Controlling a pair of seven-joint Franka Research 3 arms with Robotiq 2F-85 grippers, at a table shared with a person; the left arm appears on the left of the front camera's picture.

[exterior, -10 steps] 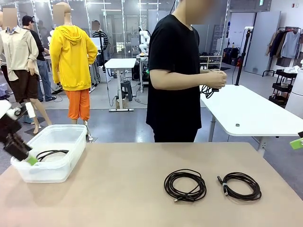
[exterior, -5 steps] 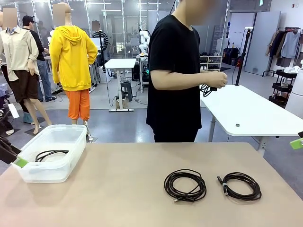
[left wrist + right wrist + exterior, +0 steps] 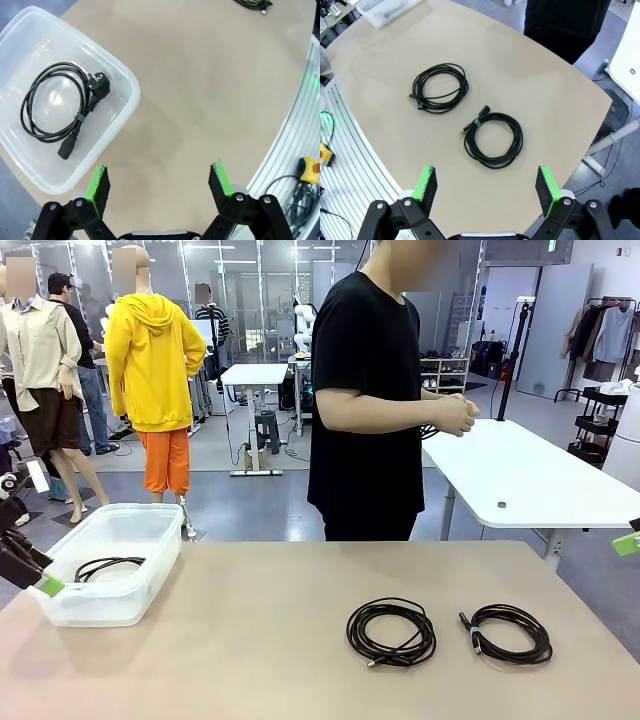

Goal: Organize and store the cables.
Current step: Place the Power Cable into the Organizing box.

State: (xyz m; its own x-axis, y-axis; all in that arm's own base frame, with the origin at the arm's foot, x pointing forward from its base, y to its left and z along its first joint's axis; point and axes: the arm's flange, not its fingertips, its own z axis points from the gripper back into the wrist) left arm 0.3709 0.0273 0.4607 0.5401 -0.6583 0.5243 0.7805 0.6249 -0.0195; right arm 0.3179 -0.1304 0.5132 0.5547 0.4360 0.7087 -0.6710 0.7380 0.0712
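The left gripper [image 3: 30, 570] has pulled back from over the clear bin [image 3: 100, 608] and now sits out at the table's left edge, a green pad just beside the bin's near-left corner. Its jaws are spread wide, nothing between them. From its wrist camera, the left gripper [image 3: 160, 182] looks down on bare table [image 3: 200, 100], with the bin [image 3: 131, 95] off to the upper left and one fingertip [image 3: 97, 182] close to the bin's rim. Inside lies the stored cable [image 3: 60, 107], a loose black coil with a round plug and a block connector, resting flat on the bottom and clear of the fingers.

Over on the other side, the right gripper [image 3: 487, 187] hangs wide too, holding nothing. Ahead of it, well apart, two coils lie on the table: the nearer coil [image 3: 494, 140] straight ahead between the fingers, the farther coil [image 3: 440, 87] beyond it to the upper left. In the front view they lie side by side, farther coil [image 3: 391, 632] near the middle and nearer coil [image 3: 510, 632] to its right, neither shifted.

Across the table, the person's hands [image 3: 455, 415] have drawn closer together, and the dangling loop seen a moment ago is now mostly hidden.
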